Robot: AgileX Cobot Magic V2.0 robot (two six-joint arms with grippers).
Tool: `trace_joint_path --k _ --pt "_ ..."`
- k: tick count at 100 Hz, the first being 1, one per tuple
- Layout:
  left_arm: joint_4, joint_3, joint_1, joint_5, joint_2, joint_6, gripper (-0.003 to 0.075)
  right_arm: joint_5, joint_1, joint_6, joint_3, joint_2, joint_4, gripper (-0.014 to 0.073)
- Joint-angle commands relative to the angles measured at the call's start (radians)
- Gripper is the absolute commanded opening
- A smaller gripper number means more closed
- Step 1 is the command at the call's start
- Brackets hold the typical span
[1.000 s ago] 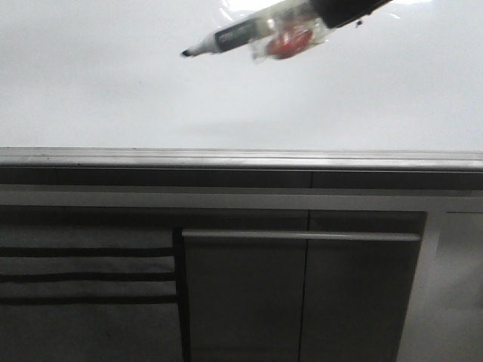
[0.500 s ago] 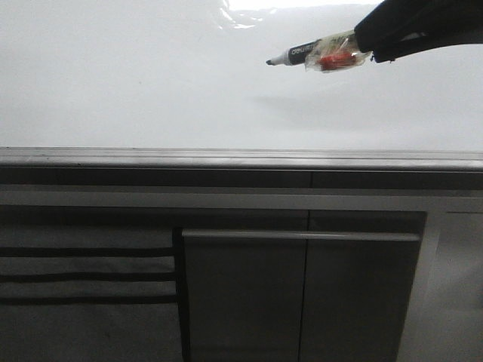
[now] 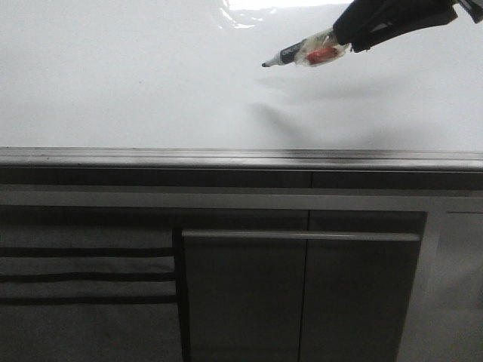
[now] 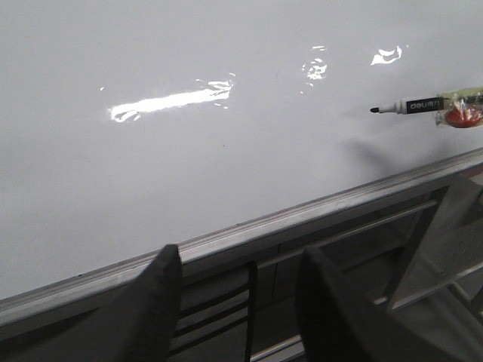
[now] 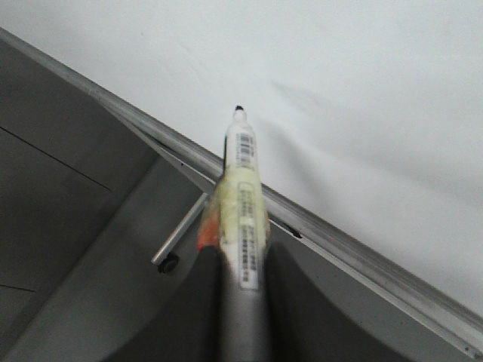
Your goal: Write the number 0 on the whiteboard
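The whiteboard fills the upper part of the front view, glossy and blank; no number 0 shows on it. It also shows in the left wrist view and the right wrist view. My right gripper comes in from the upper right and is shut on a white marker pen with tape and a red patch. The black tip points left, close to the board over a faint shadow. The pen also shows in both wrist views. My left gripper is open and empty, by the board's lower edge.
A grey metal edge strip runs along the board's lower side. Below it stand dark grey cabinet fronts with a bar handle. Glare patches lie on the board.
My right gripper swung the pen from the top centre towards the right, then closer to the board. The tip has dropped slightly and a shadow now shows on the board.
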Motion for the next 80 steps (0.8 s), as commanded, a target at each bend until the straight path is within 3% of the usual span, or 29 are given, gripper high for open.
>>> trace_joint_path --k 1,17,53,80 --pt "-0.016 -0.029 0.003 -0.081 -0.006 -0.009 0.0311 -0.032 0.034 0.024 -0.059 -0.018 -0.022 -0.0027" --pt "-0.016 -0.029 0.003 -0.083 -0.006 -0.009 0.0311 -0.105 0.078 0.159 -0.062 -0.012 -0.176 -0.0027" --pt "-0.016 -0.029 0.003 -0.109 -0.006 -0.009 0.0311 -0.107 0.078 0.159 -0.099 0.037 -0.166 -0.0027" --pt "-0.016 -0.029 0.003 -0.11 -0.006 -0.009 0.0311 0.045 0.078 0.159 -0.218 0.201 -0.172 -0.0027"
